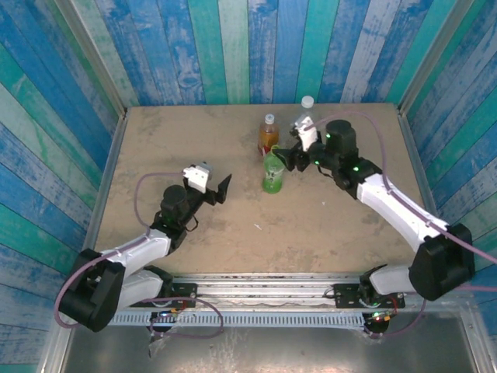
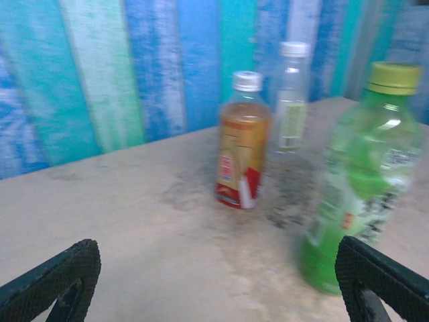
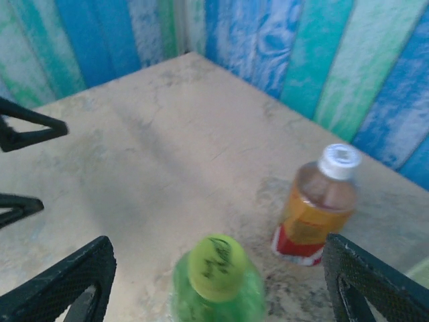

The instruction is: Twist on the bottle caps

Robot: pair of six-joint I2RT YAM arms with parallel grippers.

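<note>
Right gripper (image 3: pixel 216 249) stands open, empty, straddling the yellow-green cap (image 3: pixel 214 268) on the green bottle (image 2: pixel 355 201); left gripper (image 2: pixel 216 268), wide open, empty, faces that bottle. Capping looks finished; next, retreat upward.

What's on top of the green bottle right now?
A yellow-green cap with a dark scribble sits on the green bottle. It hides the neck threads, so tightness cannot be judged.

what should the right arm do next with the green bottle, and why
Probably lift the right gripper straight up and clear of the green bottle. Its jaws stand open on either side of the yellow-green cap, which already sits on the neck, and the amber bottle and clear bottle also wear white caps, so nothing looks left to twist.
</note>
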